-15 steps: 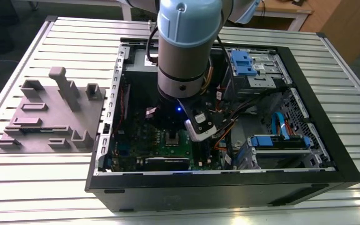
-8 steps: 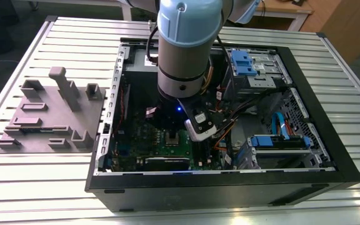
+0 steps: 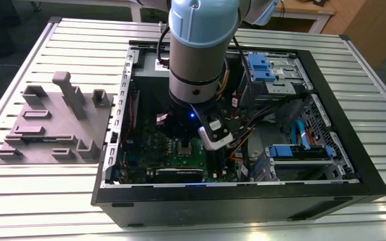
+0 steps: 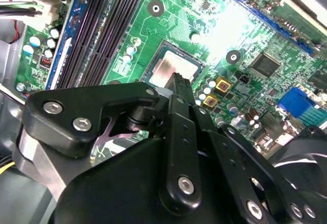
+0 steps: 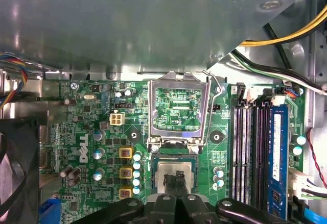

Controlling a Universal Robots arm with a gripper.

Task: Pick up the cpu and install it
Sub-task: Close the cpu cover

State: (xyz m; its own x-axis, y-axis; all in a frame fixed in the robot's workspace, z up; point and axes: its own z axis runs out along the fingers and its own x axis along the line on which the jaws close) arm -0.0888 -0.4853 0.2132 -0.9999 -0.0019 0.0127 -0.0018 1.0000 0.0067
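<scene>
The cpu (image 5: 176, 169) is a silver-grey square lying flat in the motherboard socket, with the socket's metal load plate (image 5: 179, 106) flipped up behind it. In the second wrist view the cpu (image 4: 171, 68) lies just beyond the black fingertips. My gripper (image 5: 175, 180) hovers right over the chip, its two black tips close together and shut, holding nothing. Seen edge-on in the second wrist view, the gripper (image 4: 180, 83) points down at the chip. In the exterior view the arm (image 3: 196, 60) reaches down into the open computer case, above the socket (image 3: 186, 146).
A grey moulded plate with upright blocks (image 3: 59, 125) lies on the slatted table at the exterior view's left. Inside the case (image 3: 233, 198) are blue drive bays (image 3: 267, 68), loose cables (image 3: 247, 135), memory slots (image 5: 250, 152) beside the socket, and a black fan (image 5: 15, 173).
</scene>
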